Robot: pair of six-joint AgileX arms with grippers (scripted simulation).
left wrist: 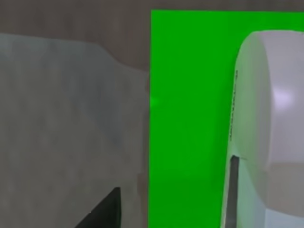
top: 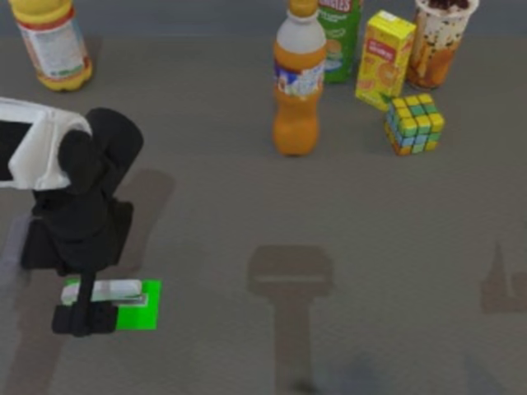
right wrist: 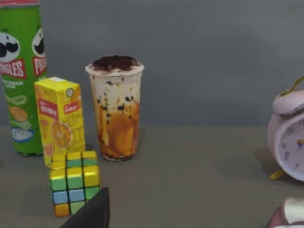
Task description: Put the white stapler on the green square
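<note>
The white stapler [top: 111,289] lies flat across the far part of the green square [top: 142,309], near the table's front left. My left gripper [top: 82,319] hangs right over the stapler's left end and is open. In the left wrist view the stapler [left wrist: 270,118] rests on the green square [left wrist: 190,118], and one dark fingertip [left wrist: 107,211] stands well apart from it over the bare table. My right arm is out of the top view. Its wrist view shows a single dark fingertip [right wrist: 95,213] set far to one side, gripping nothing.
Along the back stand a yellow bottle [top: 53,41], an orange bottle [top: 298,82], a green crisps can [top: 339,33], a yellow juice box [top: 384,59] and a bubble tea cup [top: 440,41]. A colour cube [top: 414,123] sits before them. A pink alarm clock [right wrist: 289,142] shows in the right wrist view.
</note>
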